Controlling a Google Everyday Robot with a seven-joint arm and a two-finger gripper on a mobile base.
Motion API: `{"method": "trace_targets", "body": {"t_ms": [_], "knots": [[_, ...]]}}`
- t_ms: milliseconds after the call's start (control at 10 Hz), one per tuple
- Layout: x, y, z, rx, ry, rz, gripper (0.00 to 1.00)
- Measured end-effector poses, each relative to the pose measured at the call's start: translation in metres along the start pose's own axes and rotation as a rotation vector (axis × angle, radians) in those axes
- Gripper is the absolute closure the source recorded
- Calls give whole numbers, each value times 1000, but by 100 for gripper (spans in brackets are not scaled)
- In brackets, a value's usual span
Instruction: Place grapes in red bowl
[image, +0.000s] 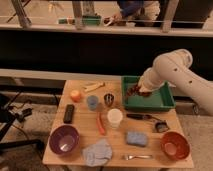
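The white arm (172, 70) bends at 2 o'clock and slopes down toward 8 o'clock; the claw (136, 91) at its end is closed.

A light wooden table (84, 126) stands on a grey floor (37, 122) (something black sprawls at its left). Behind runs a dark wall (75, 52) under a pale ledge (60, 29).

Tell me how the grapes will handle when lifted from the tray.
The grapes look lumpy: probably soft, may sag. Small beside the red bowl, so likely light. The claw, shut on them above the tray, could squash them.
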Motion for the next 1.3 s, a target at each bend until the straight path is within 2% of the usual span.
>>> {"method": "trace_targets", "body": {"t_ms": [100,200,300,600,900,1100,1200,1300], "knots": [[13,12,-9,1,18,12,85],[40,41,-29,-5,43,43,85],[44,53,-36,-12,47,51,85],[40,74,-47,-27,49,61,85],[39,99,-64,11,56,53,85],[44,121,-77,15,70,51,85],[46,134,-84,5,76,53,85],[45,136,-85,2,75,54,85]]}}
